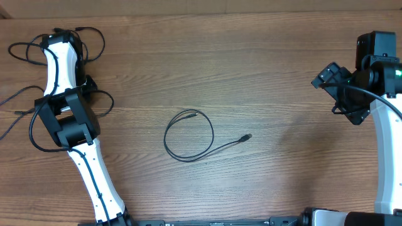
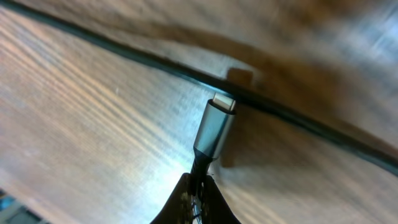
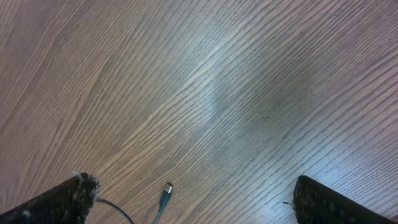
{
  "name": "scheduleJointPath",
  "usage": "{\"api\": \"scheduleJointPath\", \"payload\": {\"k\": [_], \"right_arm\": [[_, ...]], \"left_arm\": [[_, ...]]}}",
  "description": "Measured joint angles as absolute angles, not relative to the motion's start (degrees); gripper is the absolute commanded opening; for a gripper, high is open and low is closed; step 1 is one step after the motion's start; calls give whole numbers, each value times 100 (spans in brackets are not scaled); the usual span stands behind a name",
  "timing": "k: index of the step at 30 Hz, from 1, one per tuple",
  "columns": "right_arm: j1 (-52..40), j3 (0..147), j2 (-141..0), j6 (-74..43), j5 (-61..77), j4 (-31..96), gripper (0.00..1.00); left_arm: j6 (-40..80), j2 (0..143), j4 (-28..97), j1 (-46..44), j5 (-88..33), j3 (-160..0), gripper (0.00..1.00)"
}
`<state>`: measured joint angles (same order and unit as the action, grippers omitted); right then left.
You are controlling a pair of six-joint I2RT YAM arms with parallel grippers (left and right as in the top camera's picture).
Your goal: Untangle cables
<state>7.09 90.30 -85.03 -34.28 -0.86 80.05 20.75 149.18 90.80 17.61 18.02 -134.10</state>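
L hand (image 2: 195,202) is clamped shut on one of the cables (image 1: 102,43), gripping just behind its grey plug (image 2: 215,127). The plug tip pokes out past the fingers toward a second cord (image 2: 124,52) that runs diagonally over the tabletop (image 2: 74,137) right at the tip; touching or just short, can't tell. From overhead the tangle sits at far left, looped round & under the L arm. A separate cable (image 1: 212,134) lies alone mid-tabletop in a loose loop w/ its end (image 1: 247,136) pointing right, apart from the pile. R hand (image 3: 193,190) hangs wide open at the right, holding nothing, well apart from the tangle; its wrist view shows a plug end (image 3: 166,190) at the near edge btw its fingers. Step in hand, as I read it: draw the gripped cable out of the knot by its plug end. To do it well, lift a little first so the plug clears the crossing cord rather than hooking it. Then pull slow & steady toward bare tabletop on the right, away from the pile & not onto the separate loop. Watch the pile: if the whole bunch drags along, stop, since the cord's prob. threaded under another. The grip is on thin cord so it may slip; no jerks. R hand could pin the rest, but it'd have to cross the tabletop first.
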Motion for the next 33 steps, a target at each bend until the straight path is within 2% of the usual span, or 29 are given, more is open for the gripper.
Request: {"api": "scheduleJointPath", "payload": {"k": [6,9,12,14,21,23,25,27,29,32,33], "right_arm": [[709,9030,-8503,-3428,-89,8003,100],[709,9030,-8503,-3428,-86,8007,100],[709,9030,-8503,-3428,-84,8005,100],[709,9030,-8503,-3428,-86,8005,100],[709,9030,-8503,-3428,-86,8003,100],[709,9030,-8503,-3428,-86,8005,100],[709,9030,-8503,-3428,-86,8003,100],[709,9030,-8503,-3430,-86,8003,100],[709,9030,-8503,-3428,-89,8005,100],[709,9030,-8503,-3430,-86,8007,100],[709,9030,-8503,-3428,-84,8007,100]], "left_arm": [[2117,14918,9295,1763,1907,-13410,7],[2252,14921,9382,1763,1909,-13445,13],[2335,14938,9472,1763,1911,-13655,36],[2388,14949,9522,1763,1914,-13854,67],[2379,14951,9666,1763,1684,-14696,66],[2375,14951,9664,1763,1326,-14829,66],[2314,14951,9666,1763,690,-14881,57],[2040,14951,9666,1761,-143,-14886,58],[1507,14951,9666,1721,-1194,-14886,67],[784,14951,9664,1516,-2355,-14888,94],[659,14949,9666,1398,-2628,-14888,98]]}}
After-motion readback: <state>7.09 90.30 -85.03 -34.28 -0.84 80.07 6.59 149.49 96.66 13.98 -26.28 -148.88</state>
